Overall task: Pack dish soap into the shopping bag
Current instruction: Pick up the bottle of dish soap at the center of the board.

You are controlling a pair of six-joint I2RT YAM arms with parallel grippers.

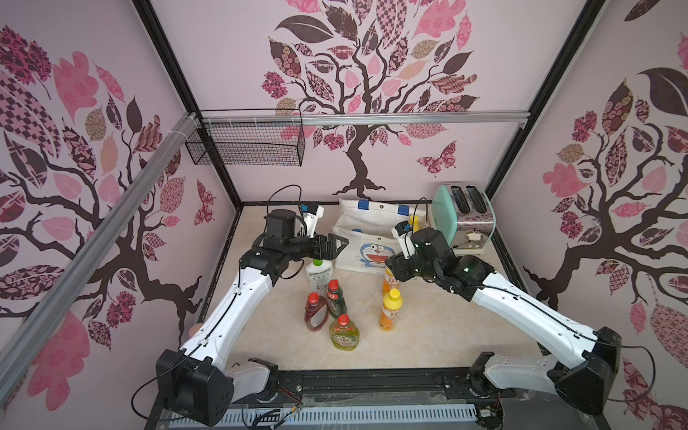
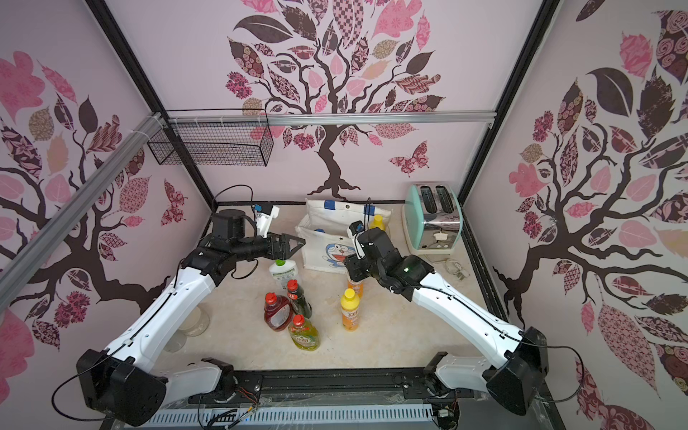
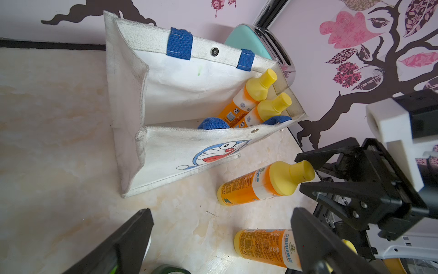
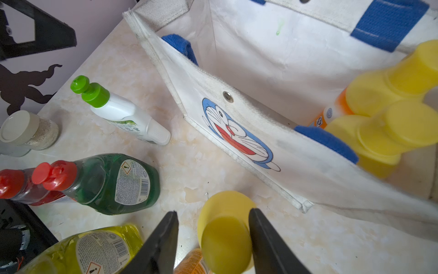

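The white shopping bag [image 1: 368, 238] [image 3: 166, 154] stands open at the back, with two orange dish soap bottles [image 3: 251, 95] leaning inside. My right gripper [image 4: 213, 212] [image 1: 391, 266] is open around the yellow cap of an upright orange bottle [image 4: 225, 234] [image 1: 391, 284] in front of the bag; one finger touches the cap and a gap shows at the other. My left gripper [image 3: 220, 213] [image 1: 340, 247] hangs wide open and empty above the white green-capped bottle [image 1: 317, 275]. Another orange bottle [image 1: 390, 309], then dark green [image 1: 336, 294], red [image 1: 315, 312] and yellow-green [image 1: 343, 333] ones stand nearer the front.
A mint-green toaster [image 1: 463, 216] sits right of the bag against the back wall. A wire basket [image 1: 245, 145] hangs on the back rail at the left. A small jar with a pale lid [image 4: 26, 132] stands by the left arm.
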